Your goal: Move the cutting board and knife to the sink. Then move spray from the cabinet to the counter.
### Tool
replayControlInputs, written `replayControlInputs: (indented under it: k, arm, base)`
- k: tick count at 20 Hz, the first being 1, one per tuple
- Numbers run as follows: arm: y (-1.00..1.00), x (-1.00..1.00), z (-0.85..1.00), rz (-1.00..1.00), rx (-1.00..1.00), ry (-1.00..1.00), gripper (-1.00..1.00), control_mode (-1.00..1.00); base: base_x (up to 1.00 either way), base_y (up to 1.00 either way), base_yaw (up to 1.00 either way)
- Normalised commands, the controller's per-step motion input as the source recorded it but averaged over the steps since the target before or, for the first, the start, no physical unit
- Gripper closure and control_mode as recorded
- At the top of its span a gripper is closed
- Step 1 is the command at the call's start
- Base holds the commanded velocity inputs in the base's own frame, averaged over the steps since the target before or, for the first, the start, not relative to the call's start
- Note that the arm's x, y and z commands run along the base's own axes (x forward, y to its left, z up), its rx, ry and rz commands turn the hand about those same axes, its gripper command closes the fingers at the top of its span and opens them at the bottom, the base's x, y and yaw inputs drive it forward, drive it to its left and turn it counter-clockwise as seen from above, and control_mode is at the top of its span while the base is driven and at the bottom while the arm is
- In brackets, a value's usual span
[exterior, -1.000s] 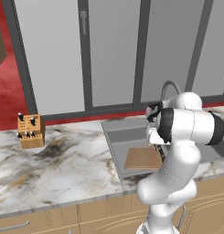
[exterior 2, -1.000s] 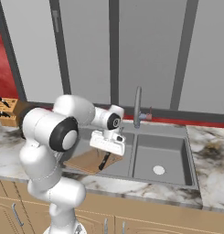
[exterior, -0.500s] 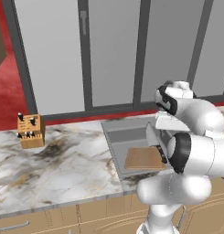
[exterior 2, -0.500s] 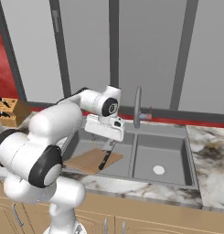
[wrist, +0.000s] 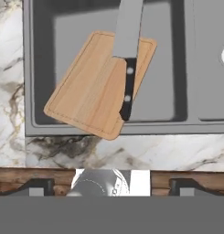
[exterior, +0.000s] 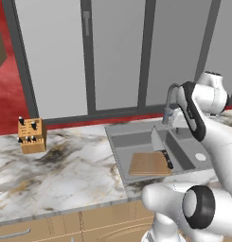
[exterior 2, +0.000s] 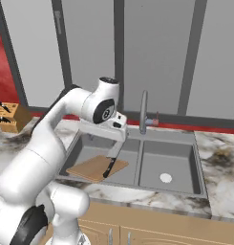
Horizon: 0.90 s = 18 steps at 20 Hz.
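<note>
The flat light-wood cutting board with rounded corners (wrist: 96,87) lies in the left basin of the grey rectangular metal sink (exterior 2: 185,154), tilted, with its near corner riding up over the sink's front rim towards the white-grey marble-look counter with brown and black veining (exterior: 65,170). The kitchen knife with a broad grey steel blade and black handle (wrist: 127,59) rests on the board's right side, its handle on the wood near the board's edge and its blade reaching past the far edge over the basin floor. In the right base view the board (exterior 2: 97,167) and knife (exterior 2: 109,167) sit just below the white arm's hand. The two-finger gripper (exterior 2: 119,132) hangs above the sink with its jaws spread wide and nothing between them, apart from both knife and board. The curved chrome faucet (exterior 2: 144,112) stands behind the divider between the two basins. A tan wooden knife block with black-handled knives (exterior: 31,134) stands on the counter well to the left of the sink.
</note>
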Motion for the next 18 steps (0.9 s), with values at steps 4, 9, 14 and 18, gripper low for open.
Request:
replayControlInputs:
  k: [4,9,14,18]
  arm:
    - [0.45,-0.61,0.4,0.04,-0.09,-0.27,-1.0,-1.0]
    - [0.67,-0.15,0.27,0.0,-0.06,-0.04,-1.0,-1.0]
    - [0.29,-0.12,0.41,0.0,-0.01,0.0,-1.0,-1.0]
    - [0.07,-0.24,0.43,0.0,-0.02,0.0,-1.0,-1.0]
  base:
    - [0.0,0.0,0.0]
    - [0.0,0.0,0.0]
    - [0.0,0.0,0.0]
    - [0.0,0.0,0.0]
